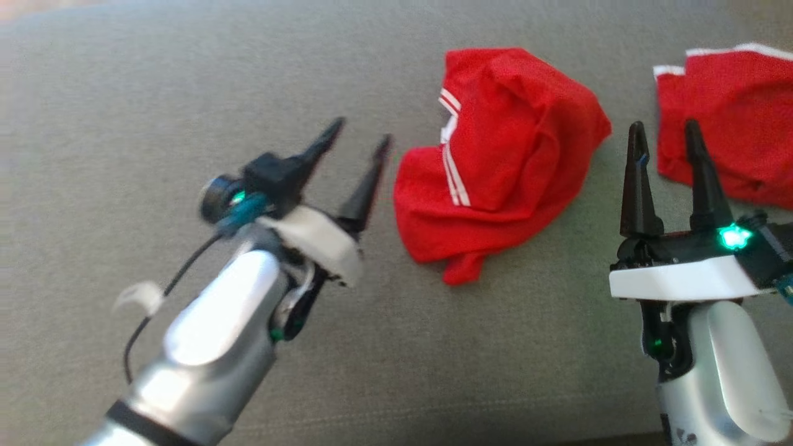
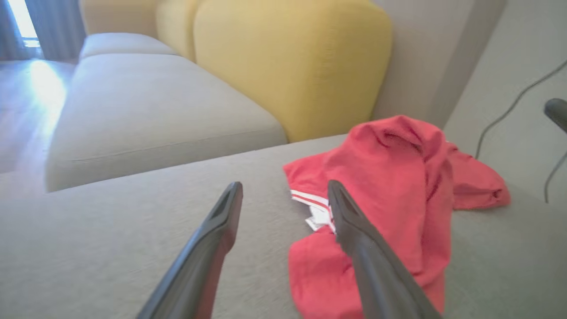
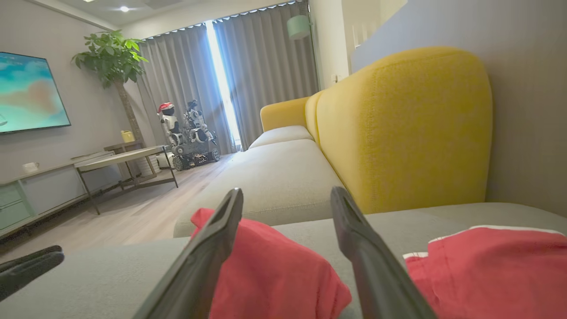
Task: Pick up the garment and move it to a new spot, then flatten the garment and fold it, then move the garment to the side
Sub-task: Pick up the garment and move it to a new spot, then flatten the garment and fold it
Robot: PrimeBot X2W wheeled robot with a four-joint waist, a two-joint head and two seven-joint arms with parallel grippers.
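Note:
A red garment (image 1: pixel 502 161) with white stripes lies crumpled in a heap on the grey sofa seat (image 1: pixel 155 74). My left gripper (image 1: pixel 362 133) stands open just left of the heap, a little above the seat, with nothing between its fingers. From the left wrist the garment (image 2: pixel 394 186) lies ahead and to the right, partly behind the right finger. My right gripper (image 1: pixel 666 133) is open and empty, to the right of the heap. In the right wrist view the garment (image 3: pixel 274 270) lies low between and behind the fingers.
A second red garment (image 1: pixel 731 124) with white trim lies at the right edge, just beyond my right gripper; the right wrist view has it too (image 3: pixel 491 266). Yellow backrest cushions (image 2: pixel 283 62) rise behind the seat. A grey cable (image 2: pixel 509 106) runs along the far side.

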